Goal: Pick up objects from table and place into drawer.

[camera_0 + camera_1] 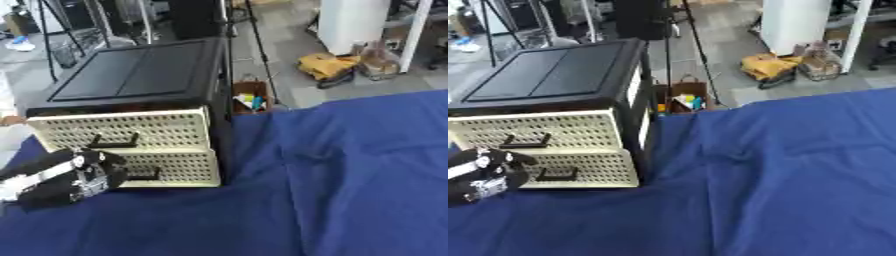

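Cream perforated drawer fronts, upper drawer (pixel 122 130) over lower drawer (pixel 171 167), each with a black handle, both pushed in, fill the face of a black cabinet (pixel 140 75) standing at the far left of the bench; blue cloth (pixel 350 175) covers the bench and lies wrinkled to the right of the cabinet, with no loose object on it in view; left hand (pixel 66 177), black with silver parts, hangs low at the left edge just before the lower drawer, and whether its fingers are curled or hold anything cannot be told; floor behind carries a yellow bag (pixel 328 65).
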Action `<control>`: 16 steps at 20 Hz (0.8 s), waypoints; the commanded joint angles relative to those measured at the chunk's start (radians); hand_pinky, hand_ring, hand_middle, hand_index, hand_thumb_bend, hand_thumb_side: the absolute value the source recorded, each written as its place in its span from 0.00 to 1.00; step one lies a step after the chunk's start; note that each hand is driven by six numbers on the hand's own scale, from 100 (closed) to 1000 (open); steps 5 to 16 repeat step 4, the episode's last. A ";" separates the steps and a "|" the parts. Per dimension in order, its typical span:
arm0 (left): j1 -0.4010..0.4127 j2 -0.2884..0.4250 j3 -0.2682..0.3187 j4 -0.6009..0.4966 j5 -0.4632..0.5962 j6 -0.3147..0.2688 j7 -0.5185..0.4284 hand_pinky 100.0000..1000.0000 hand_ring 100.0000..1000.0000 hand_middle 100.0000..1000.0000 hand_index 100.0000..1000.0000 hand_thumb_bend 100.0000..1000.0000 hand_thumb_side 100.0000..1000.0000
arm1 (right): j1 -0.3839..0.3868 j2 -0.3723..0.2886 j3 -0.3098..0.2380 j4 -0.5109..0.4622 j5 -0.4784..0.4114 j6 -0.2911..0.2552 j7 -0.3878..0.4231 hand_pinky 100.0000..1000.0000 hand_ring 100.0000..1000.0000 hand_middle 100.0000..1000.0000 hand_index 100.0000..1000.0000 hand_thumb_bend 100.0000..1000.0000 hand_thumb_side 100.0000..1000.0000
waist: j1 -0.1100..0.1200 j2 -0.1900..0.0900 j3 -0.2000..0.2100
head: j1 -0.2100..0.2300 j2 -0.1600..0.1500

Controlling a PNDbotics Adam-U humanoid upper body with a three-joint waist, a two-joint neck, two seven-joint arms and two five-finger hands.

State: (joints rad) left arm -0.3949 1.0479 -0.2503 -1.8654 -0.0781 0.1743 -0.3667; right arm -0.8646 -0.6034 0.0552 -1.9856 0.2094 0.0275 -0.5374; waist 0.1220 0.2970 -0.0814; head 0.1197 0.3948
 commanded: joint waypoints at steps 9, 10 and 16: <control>0.040 0.082 0.022 -0.129 -0.003 -0.070 0.001 0.12 0.45 0.62 0.90 0.30 1.00 | -0.010 -0.012 -0.007 -0.014 -0.002 0.001 -0.005 0.62 0.65 0.52 0.67 0.24 0.80 | -0.009 -0.031 0.006 | -0.002 0.007; 0.040 0.082 0.022 -0.129 -0.003 -0.070 0.001 0.12 0.45 0.62 0.90 0.30 1.00 | -0.010 -0.012 -0.007 -0.014 -0.002 0.001 -0.005 0.62 0.65 0.52 0.67 0.24 0.80 | -0.009 -0.031 0.006 | -0.002 0.007; 0.040 0.082 0.022 -0.129 -0.003 -0.070 0.001 0.12 0.45 0.62 0.90 0.30 1.00 | -0.010 -0.012 -0.007 -0.014 -0.002 0.001 -0.005 0.62 0.65 0.52 0.67 0.24 0.80 | -0.009 -0.031 0.006 | -0.002 0.007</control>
